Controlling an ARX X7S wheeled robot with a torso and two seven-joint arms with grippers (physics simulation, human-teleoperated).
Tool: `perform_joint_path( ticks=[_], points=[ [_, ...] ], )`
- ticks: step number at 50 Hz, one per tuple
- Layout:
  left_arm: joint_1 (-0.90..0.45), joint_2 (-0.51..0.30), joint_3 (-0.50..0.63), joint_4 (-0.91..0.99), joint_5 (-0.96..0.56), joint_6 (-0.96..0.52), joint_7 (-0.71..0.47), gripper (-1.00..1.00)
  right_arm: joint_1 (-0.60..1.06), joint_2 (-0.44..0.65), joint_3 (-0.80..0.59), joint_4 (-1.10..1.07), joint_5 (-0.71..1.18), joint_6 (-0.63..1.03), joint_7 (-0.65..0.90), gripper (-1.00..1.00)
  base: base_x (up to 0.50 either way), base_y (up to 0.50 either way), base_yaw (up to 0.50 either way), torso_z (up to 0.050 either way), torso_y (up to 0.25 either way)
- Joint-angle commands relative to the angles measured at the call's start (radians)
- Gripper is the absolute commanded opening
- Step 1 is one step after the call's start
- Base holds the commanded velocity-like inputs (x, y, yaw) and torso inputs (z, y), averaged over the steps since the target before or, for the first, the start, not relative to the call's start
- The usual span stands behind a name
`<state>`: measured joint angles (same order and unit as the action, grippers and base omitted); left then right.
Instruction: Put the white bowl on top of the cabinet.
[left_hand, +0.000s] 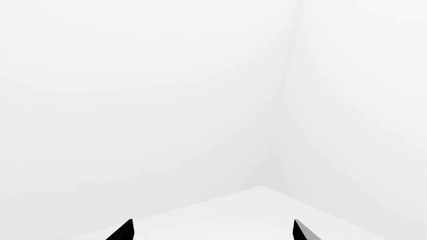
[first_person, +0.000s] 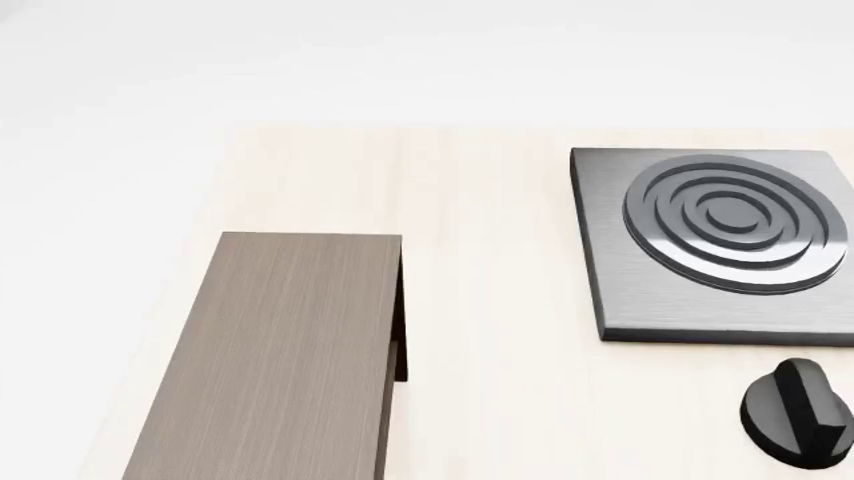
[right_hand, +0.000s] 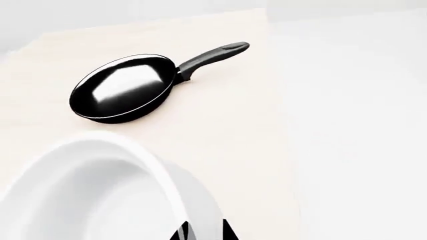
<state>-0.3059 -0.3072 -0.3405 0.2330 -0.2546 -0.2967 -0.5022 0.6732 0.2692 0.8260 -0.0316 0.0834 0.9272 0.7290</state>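
Right fingers (right_hand: 200, 232) straddle white bowl (right_hand: 100, 195) rim, closure unclear; left fingers (left_hand: 212, 231) spread, empty. Cabinet (first_person: 280, 350) top bare.

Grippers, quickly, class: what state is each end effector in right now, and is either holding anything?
Left end effector: open, fingertips apart with nothing between them.
Right end effector: at the white bowl's rim, but only the fingertips show; cannot tell if it grips.

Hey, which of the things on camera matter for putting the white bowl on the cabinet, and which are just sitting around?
Part of the job:
white bowl, at the right gripper
cabinet

Just lying about:
black frying pan
grey stove plate
black knob
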Motion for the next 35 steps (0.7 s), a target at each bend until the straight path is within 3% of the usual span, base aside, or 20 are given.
perform_joint_path(
  ticks=[1,9,20,29,35],
  points=[
    [0.003,-0.002,-0.003,0.005,-0.006,-0.002,-0.004,1.00,0.072,0.032,-0.124,-0.173,0.019,0.095,-0.053,-1.00,0.00,0.00,0.00,0.000,0.000],
    [0.004,-0.004,-0.004,0.007,-0.011,-0.004,-0.005,1.00,0.216,0.089,-0.265,-0.156,0.031,0.166,-0.076,-1.00,0.00,0.00,0.00,0.000,0.001],
    [0.001,-0.006,-0.005,-0.001,-0.013,0.000,-0.007,1.00,0.493,0.136,-0.465,0.104,0.075,0.132,-0.182,-1.00,0.00,0.00,0.00,0.000,0.001],
    [-0.001,-0.007,0.004,-0.001,-0.011,-0.002,-0.010,1.00,0.723,0.135,-0.596,0.394,0.075,0.043,-0.259,-1.00,0.00,0.00,0.00,0.000,0.001],
    [-0.002,-0.009,0.008,-0.006,-0.006,0.003,-0.012,1.00,0.917,0.108,-0.682,0.731,0.049,-0.101,-0.310,-1.00,0.00,0.00,0.00,0.000,0.000]
  ],
)
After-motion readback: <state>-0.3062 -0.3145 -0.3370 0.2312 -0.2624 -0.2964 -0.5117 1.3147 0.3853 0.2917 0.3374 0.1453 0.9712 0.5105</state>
